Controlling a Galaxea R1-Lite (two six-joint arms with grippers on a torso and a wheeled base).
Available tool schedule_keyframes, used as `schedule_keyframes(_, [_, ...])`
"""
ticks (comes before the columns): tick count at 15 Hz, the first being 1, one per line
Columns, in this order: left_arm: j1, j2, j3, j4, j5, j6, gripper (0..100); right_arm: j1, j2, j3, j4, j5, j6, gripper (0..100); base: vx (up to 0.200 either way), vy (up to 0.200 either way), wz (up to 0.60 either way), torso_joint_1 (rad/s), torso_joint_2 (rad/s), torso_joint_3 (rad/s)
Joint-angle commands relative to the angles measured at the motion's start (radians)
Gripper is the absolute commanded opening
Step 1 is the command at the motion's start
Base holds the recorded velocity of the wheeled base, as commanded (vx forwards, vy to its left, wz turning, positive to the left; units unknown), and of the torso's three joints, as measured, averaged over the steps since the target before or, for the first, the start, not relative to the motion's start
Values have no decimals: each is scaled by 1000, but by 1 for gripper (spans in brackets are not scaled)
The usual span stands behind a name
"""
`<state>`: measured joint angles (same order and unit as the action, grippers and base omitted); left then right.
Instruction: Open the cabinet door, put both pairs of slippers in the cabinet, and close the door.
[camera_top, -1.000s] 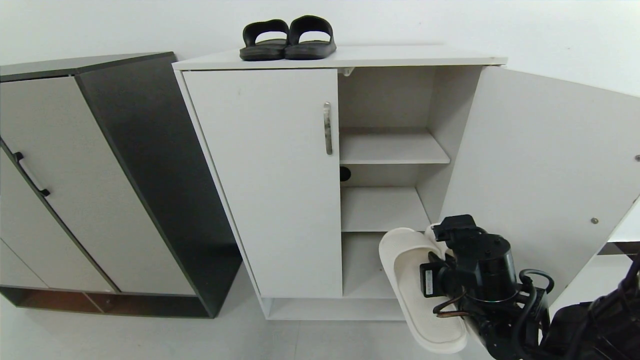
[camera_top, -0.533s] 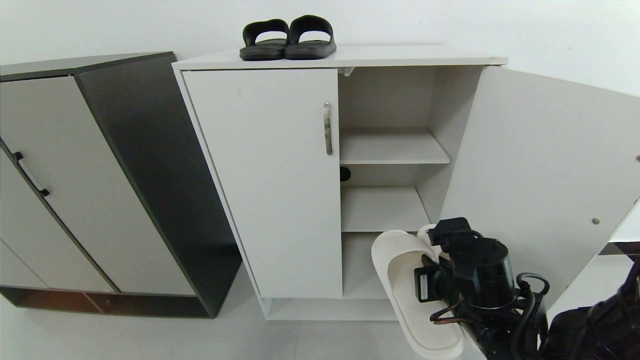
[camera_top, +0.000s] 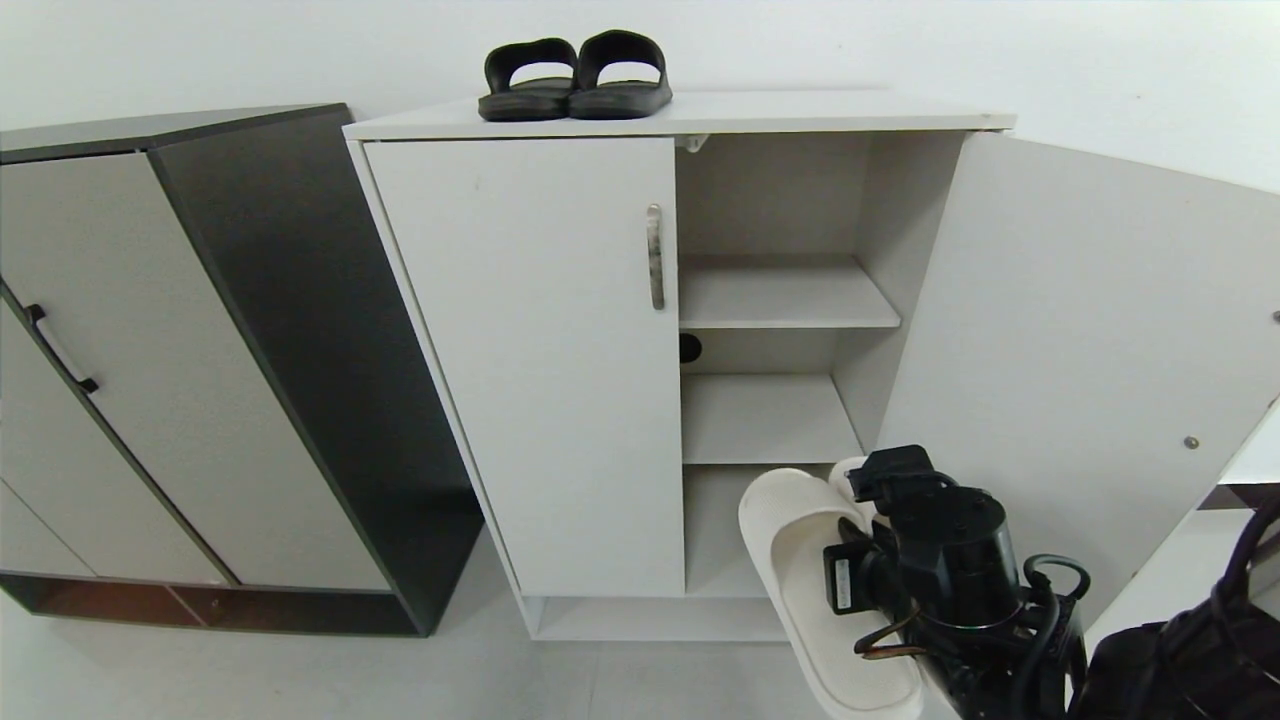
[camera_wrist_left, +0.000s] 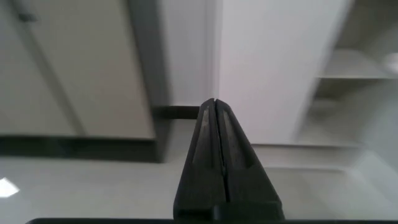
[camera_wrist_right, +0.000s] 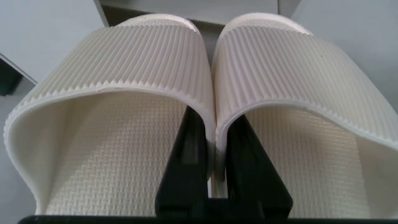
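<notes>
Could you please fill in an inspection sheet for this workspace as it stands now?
Surface: pale floor before the white cabinet.
Job's things: right door open, left door shut; black slippers on cabinet top; white slippers held before the bottom shelf.
Clutter: nothing seen.
Hands: right hand shut on white slippers; left hand shut, empty.
Cables: black cables at right wrist.
Surroundings: dark cabinet to the left, white wall.

White cabinet (camera_top: 520, 350), right door (camera_top: 1080, 330) open, black slippers (camera_top: 575, 82) on top, cream ribbed slippers (camera_top: 800, 560) together before bottom shelf (camera_top: 715, 530)
</notes>
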<state>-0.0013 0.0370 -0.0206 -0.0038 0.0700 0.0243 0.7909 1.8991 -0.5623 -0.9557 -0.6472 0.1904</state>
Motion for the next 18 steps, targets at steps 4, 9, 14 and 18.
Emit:
schedule_keyframes(4, [1, -35, 21, 7, -142, 25, 0, 5, 18, -24, -29, 6, -6, 0, 0, 0, 0, 0, 0, 0])
schedule_keyframes(9, [1, -35, 21, 4, -162, 80, 0, 13, 18, -33, -51, 35, -9, 0, 0, 0, 0, 0, 0, 0])
schedule_keyframes(14, [1, -35, 21, 5, -159, 68, 0, 48, 41, -90, -47, 21, -11, 0, 0, -40, 0, 0, 1, 0])
schedule_keyframes(18, [1, -35, 21, 5, -157, 60, 0, 57, 58, -96, -47, -5, -12, 0, 0, -150, 0, 2, 2, 4])
